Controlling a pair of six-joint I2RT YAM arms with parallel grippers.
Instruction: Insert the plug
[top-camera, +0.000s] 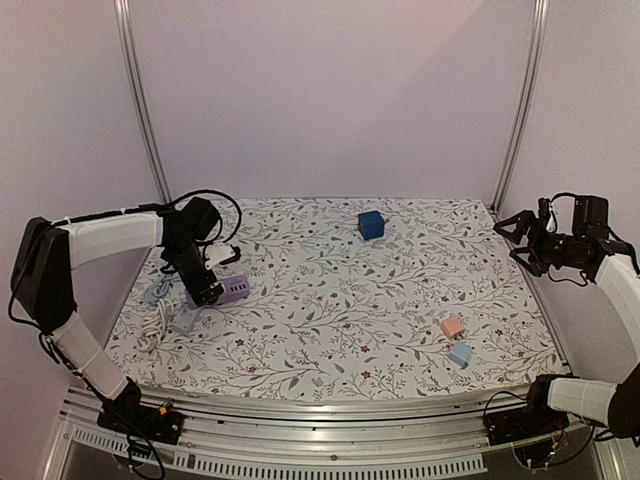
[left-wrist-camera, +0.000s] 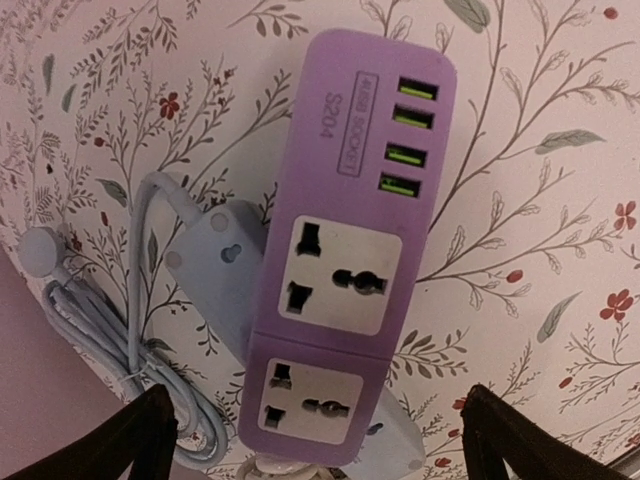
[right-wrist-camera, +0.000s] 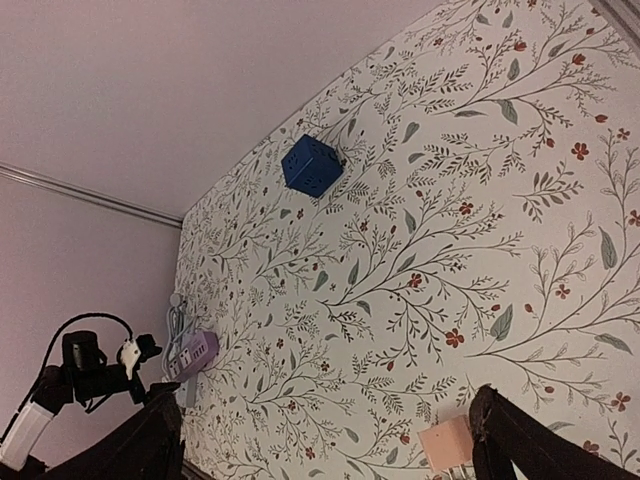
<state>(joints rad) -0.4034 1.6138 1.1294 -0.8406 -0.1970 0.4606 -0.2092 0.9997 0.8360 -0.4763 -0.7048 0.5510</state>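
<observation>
Purple power strip (left-wrist-camera: 350, 260) lies at the left of the table under my left gripper (left-wrist-camera: 315, 450), whose jaws stand wide apart, one either side of its near end, gripping nothing. My right gripper (top-camera: 518, 245) is likewise released and empty, raised at the far right edge — well apart from the pink block (top-camera: 452, 327) and the pale blue block (top-camera: 460, 353) at the near right, which I take to be the candidate plugs. A blue cube (top-camera: 371, 224) sits at the back.

What worries me:
- The strip rests partly on a grey strip (left-wrist-camera: 215, 265), so it may rock or tilt when a plug is pressed in.
- Unless I pin it, the strip will likely slide away from the push.
- The coiled cable (left-wrist-camera: 100, 340) just beside it could snag a finger of mine or drag the strip as I close.
- I cannot see prongs on either small block, so I may grasp one the wrong way round — or choose the wrong one.

Writing: the strip's end reads "S204", beside a framed line that looks like "4USB SOCKET", though that is small. Four USB ports (left-wrist-camera: 408, 137) glow green next to it. I see no brand name.
</observation>
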